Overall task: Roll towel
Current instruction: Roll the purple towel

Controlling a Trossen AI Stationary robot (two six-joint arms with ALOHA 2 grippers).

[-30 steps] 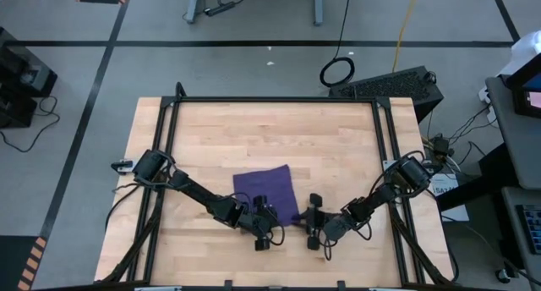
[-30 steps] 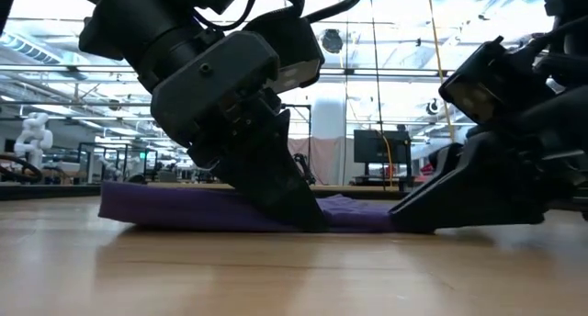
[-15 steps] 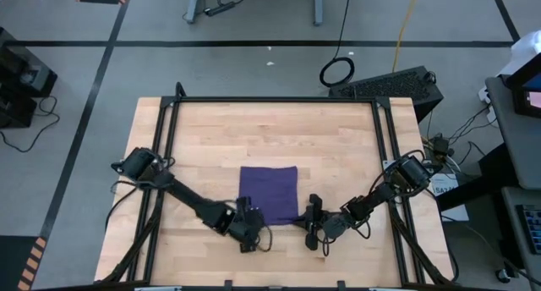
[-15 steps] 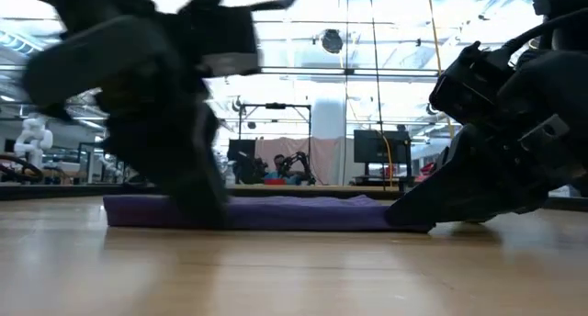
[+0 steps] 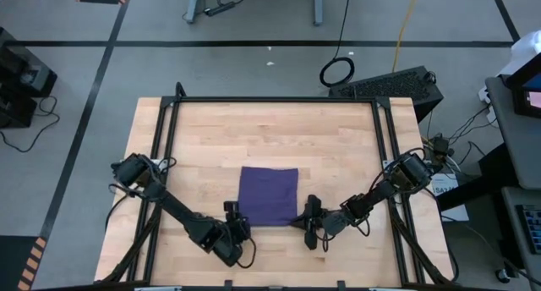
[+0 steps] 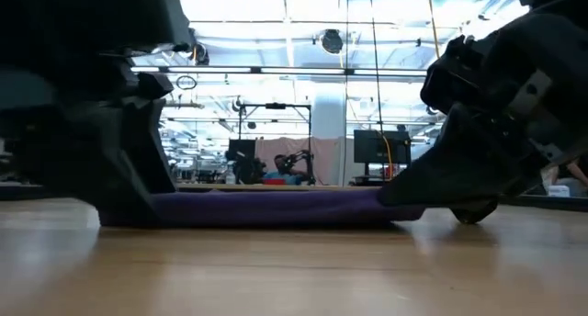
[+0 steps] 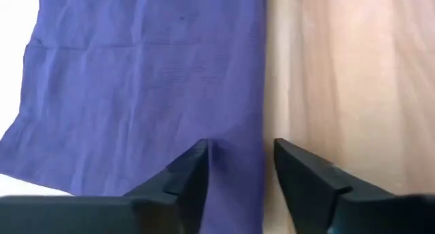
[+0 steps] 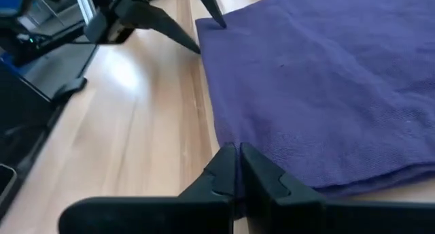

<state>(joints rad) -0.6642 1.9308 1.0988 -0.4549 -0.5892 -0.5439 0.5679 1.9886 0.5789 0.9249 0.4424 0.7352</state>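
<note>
The purple towel (image 5: 269, 195) lies flat on the wooden table (image 5: 211, 130) as a rectangle. My left gripper (image 5: 232, 213) is open at the towel's near left corner. In the left wrist view its fingers (image 7: 239, 156) straddle the towel's near edge (image 7: 262, 91), one over the cloth and one over bare wood. I cannot tell whether they touch the cloth. My right gripper (image 5: 303, 216) is shut at the towel's near right corner, slanting low over the table (image 6: 395, 198). My right gripper has its shut fingertips (image 8: 228, 162) on the towel's near right corner (image 8: 224, 142). It comes from the table's right side, slanting slightly down. The tips themselves hide how many layers lie between them. The rest of the towel (image 8: 326, 77) lies flat on the table.
A black frame (image 5: 270, 99) runs around the tabletop. Bare wood lies beyond the towel toward the far edge and to both sides. A dark case (image 5: 397, 84) stands on the floor behind the table's far right corner.
My left gripper has gone toward the table's left edge, from the middle of the towel's near edge to its near left corner. That corner was bunched in toward the middle and now lies spread out, so the towel is a flat rectangle. My right gripper has stayed at its corner.
</note>
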